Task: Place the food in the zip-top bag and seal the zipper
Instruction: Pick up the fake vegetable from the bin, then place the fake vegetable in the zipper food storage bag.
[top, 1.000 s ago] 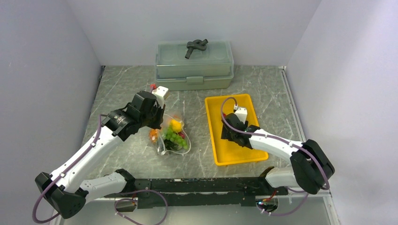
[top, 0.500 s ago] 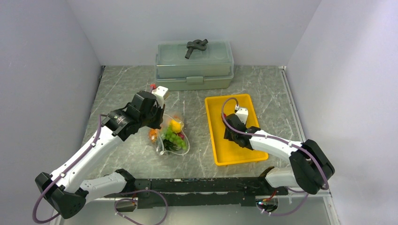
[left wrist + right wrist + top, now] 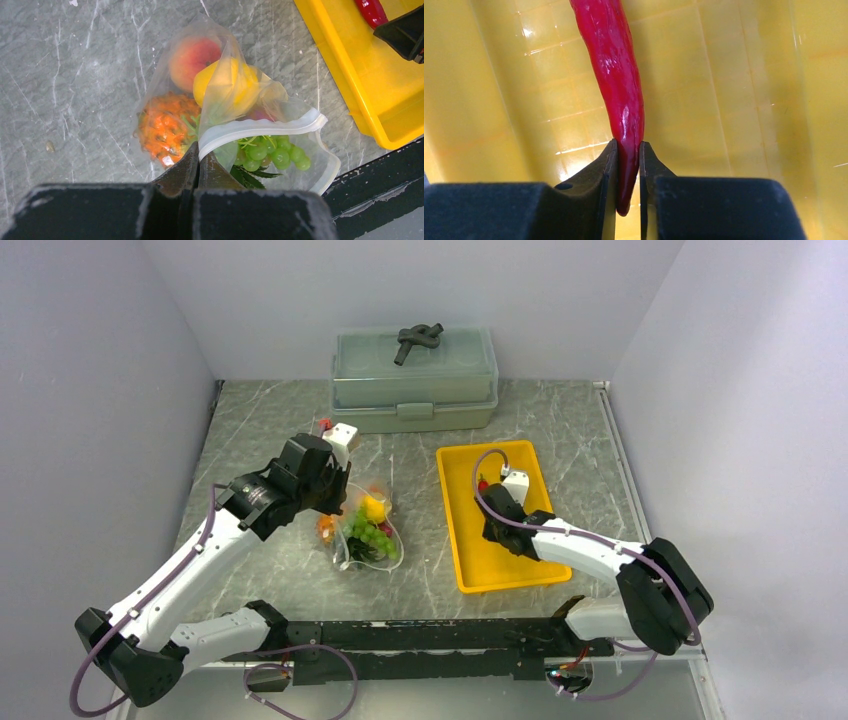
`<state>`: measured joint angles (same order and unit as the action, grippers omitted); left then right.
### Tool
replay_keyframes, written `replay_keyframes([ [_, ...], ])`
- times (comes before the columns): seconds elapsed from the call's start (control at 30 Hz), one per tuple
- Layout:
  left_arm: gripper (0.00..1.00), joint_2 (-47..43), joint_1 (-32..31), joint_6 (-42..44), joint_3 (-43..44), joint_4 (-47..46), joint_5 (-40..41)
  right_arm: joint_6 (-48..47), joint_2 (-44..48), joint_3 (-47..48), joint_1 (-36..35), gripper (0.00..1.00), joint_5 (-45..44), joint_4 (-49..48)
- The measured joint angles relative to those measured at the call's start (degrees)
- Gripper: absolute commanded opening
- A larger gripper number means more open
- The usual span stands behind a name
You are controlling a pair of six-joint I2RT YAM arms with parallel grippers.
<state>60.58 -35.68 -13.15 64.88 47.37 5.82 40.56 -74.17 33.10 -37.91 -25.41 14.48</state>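
Note:
The clear zip-top bag (image 3: 305, 167) lies on the marble table with its mouth open. Inside it are a peach (image 3: 192, 55), a lemon (image 3: 225, 85), an orange pineapple (image 3: 162, 127) and green grapes (image 3: 270, 152). My left gripper (image 3: 199, 150) is shut on the whitish zipper (image 3: 260, 129) at the near end of the mouth. In the yellow tray (image 3: 734, 100) lies the red chili (image 3: 616, 75). My right gripper (image 3: 627, 150) is shut on its thin tip. From above, the bag (image 3: 368, 535) sits left of the tray (image 3: 500, 575).
A grey-green lidded box (image 3: 415, 380) stands at the back with a dark knotted object (image 3: 418, 340) on its lid. White walls close in the left, right and rear. The black base rail (image 3: 420, 635) runs along the near edge.
My right gripper's jaws have closed from wide apart onto the chili's tip. The left gripper and the bag have stayed where they were.

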Motion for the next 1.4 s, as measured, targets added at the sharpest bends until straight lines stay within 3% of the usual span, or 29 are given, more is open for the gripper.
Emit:
replay_keyframes([
  [0.07, 0.0, 0.0, 0.0, 0.0, 0.0, 0.0, 0.0, 0.0, 0.0, 0.0, 0.0, 0.0, 0.0, 0.0],
  [0.5, 0.0, 0.0, 0.3, 0.0, 0.0, 0.0, 0.0, -1.0, 7.2, 0.3, 0.0, 0.0, 0.9, 3.9],
  [0.9, 0.0, 0.0, 0.9, -0.2, 0.0, -0.7, -0.4, -6.3, 17.4, 9.2, -0.9, 0.0, 8.4, 12.9],
  [1.17, 0.0, 0.0, 1.4, -0.2, 0.0, -0.9, -1.1, -10.4, 20.2, 16.9, -7.9, 0.0, 11.7, 18.9],
  [1.4, 0.0, 0.8, 1.6, -0.2, 0.0, -0.8, -1.7, -13.5, 19.8, 22.1, -19.2, 0.0, 8.0, 23.6],
])
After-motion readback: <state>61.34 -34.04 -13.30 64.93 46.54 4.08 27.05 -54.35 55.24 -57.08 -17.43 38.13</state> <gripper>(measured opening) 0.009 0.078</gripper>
